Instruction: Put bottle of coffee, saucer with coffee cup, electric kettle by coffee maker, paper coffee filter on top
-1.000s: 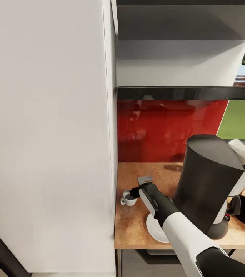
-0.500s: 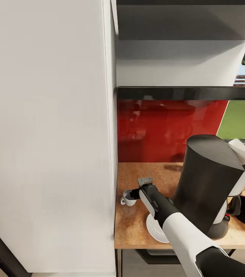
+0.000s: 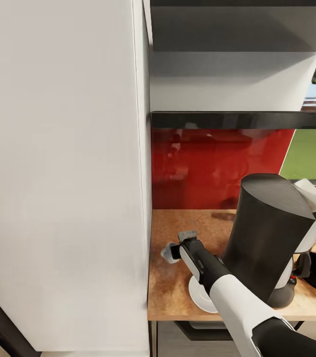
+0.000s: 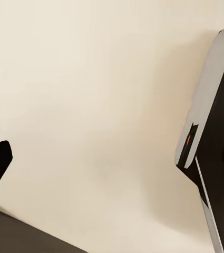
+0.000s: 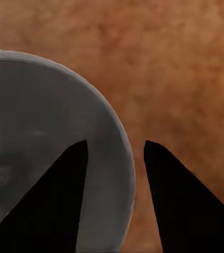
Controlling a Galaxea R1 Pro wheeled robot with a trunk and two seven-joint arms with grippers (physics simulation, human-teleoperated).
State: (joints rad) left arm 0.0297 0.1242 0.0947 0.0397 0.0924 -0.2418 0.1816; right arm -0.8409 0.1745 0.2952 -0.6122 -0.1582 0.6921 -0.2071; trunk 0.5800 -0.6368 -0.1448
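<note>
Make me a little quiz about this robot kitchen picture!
1. True or false: the coffee cup sits on the saucer.
2. What colour is the shiny wall behind the countertop? A blue, B red, C yellow.
3. Fill in: the right gripper has one finger on each side of the cup's ____.
Key: 1 false, it is beside the saucer; 2 B; 3 rim.
</note>
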